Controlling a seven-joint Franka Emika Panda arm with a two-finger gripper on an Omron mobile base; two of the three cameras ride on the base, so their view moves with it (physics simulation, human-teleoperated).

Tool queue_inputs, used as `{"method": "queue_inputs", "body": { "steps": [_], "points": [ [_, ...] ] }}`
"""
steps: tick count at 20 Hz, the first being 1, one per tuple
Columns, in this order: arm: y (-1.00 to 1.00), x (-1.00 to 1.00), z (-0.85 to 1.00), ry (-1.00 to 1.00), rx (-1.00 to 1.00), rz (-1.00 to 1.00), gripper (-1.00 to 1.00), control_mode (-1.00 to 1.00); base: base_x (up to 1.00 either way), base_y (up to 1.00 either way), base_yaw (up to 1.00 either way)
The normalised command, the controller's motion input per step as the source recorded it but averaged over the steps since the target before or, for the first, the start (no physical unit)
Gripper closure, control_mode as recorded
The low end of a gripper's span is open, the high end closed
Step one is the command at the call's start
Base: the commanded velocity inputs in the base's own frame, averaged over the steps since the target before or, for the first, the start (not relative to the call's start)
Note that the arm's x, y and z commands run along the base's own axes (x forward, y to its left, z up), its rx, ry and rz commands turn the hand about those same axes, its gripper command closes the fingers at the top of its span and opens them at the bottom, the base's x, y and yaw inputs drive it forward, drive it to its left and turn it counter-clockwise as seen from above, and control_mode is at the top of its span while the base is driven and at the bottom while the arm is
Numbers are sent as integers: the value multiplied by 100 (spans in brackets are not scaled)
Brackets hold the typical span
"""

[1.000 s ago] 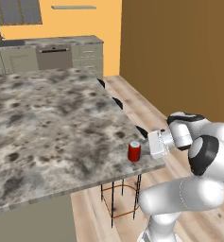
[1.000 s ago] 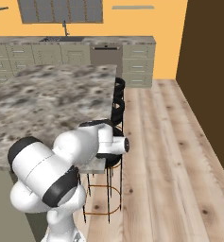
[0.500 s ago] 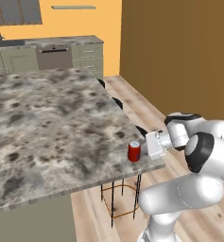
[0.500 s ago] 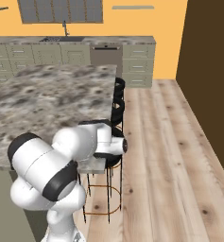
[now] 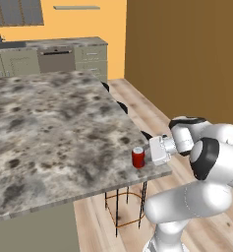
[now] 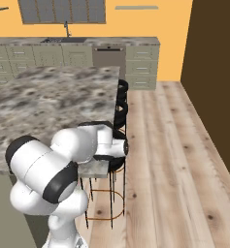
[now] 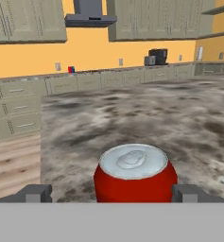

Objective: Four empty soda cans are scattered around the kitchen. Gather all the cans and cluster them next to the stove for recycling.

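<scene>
A red soda can [image 5: 137, 157] with a silver top stands upright near the corner of the grey marble island [image 5: 54, 123]. My gripper [image 5: 143, 155] reaches in level from the right, open, with a finger on each side of the can. In the hand view the can [image 7: 134, 175] sits between the two fingertips [image 7: 38, 193], up against the right one, with a gap only on the left. Small red and blue things [image 7: 71, 69], perhaps more cans, stand on the far counter. At this distance I cannot make out the stove below the range hood [image 7: 90, 19].
Black-seated bar stools [image 5: 120, 106] line the island's right edge, and a wire-legged one [image 5: 125, 211] stands under the corner by the can. Wood floor [image 6: 170, 155] lies to the right. A dark appliance [image 7: 156, 56] sits on the far counter.
The gripper has slid left toward the red can, so its open fingers now flank it. The can has shifted slightly to the left.
</scene>
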Motion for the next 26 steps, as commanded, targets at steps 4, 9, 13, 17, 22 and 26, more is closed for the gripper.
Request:
{"method": "queue_inputs", "body": {
  "steps": [4,9,13,17,22,26],
  "points": [
    [2,0,-3,0,0,0,-100,-100,0,0,0],
    [0,4,-10,-1,0,-2,-100,-100,0,0,0],
    [0,16,-15,-1,0,-3,-100,-100,0,0,0],
    [3,25,-16,0,0,-4,-100,-100,0,0,0],
    [3,25,-11,0,0,-4,-100,-100,0,0,0],
    [5,17,-10,0,0,-3,-100,-100,0,0,0]
  ]
}}
